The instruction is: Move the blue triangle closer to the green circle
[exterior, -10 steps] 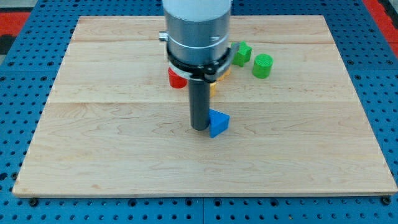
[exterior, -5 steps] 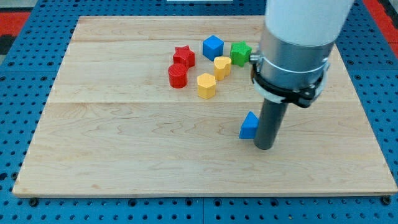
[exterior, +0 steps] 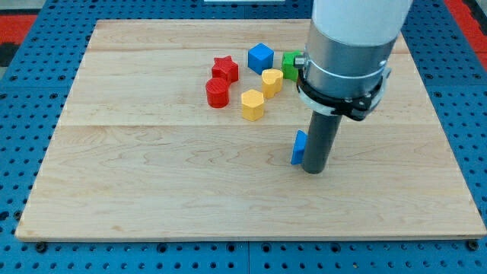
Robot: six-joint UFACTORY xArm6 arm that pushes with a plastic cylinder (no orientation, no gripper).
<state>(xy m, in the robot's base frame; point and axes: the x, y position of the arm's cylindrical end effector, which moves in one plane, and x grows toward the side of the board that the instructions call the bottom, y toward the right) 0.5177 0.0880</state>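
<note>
A light wooden board (exterior: 152, 183) is laid on a blue pegboard bench (exterior: 23, 114); a red strip is glimpsed at the view's top corners. No containers are seen.

The blue triangle (exterior: 298, 148) is found right of the board's centre, mostly hidden, only a narrow blue sliver showing at the view's left of the dark rod. My tip (exterior: 313, 170) is planted on the board just beside the triangle, at its right side in the view, apparently touching it. No claw is fitted, so no opening or grasp can be told; nothing is held.

A cluster is seen nearer the view's top, well apart from the triangle: a red star (exterior: 224, 68), a red cylinder (exterior: 217, 93) just below it, a blue cube (exterior: 260, 57), a yellow heart-like block (exterior: 272, 81) and a yellow block (exterior: 253, 105) of unclear shape. A green block (exterior: 289, 64) is partly covered by the arm's grey housing (exterior: 342, 53); its shape cannot be made out. The green circle is not visible, the arm's body blocking that area.
</note>
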